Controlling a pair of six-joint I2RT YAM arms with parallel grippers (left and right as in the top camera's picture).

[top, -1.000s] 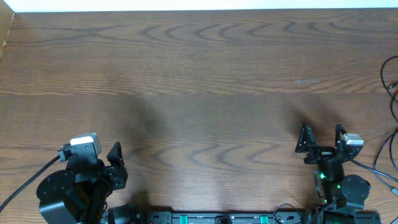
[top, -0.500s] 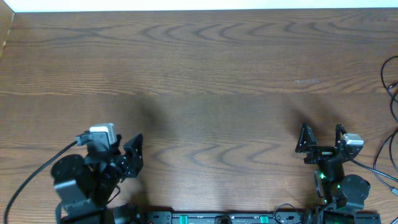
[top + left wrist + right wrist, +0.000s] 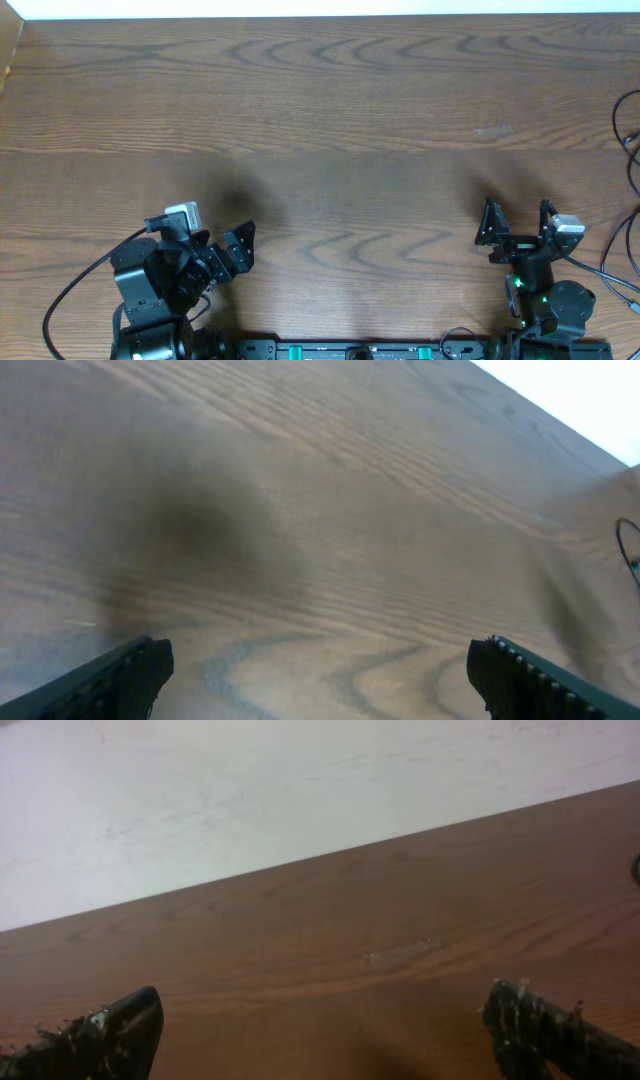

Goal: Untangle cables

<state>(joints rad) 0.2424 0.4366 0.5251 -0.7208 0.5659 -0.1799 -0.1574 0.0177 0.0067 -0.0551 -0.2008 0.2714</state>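
Cables (image 3: 614, 115), thin black cords, edge the grained wood table (image 3: 320, 120); left claw (image 3: 320, 652) and right claw (image 3: 320, 1012) gape empty.

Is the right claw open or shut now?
Open. In the right wrist view the right claw shows its two fingers far apart, with only table between them; nothing is held.

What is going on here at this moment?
Two robot arms sit at the near edge of a wooden table, and neither is handling anything. The left end effector and the right end effector are both open and empty, over bare wood. A thin black cord lies untouched at the table's right edge. No white cord is in view.
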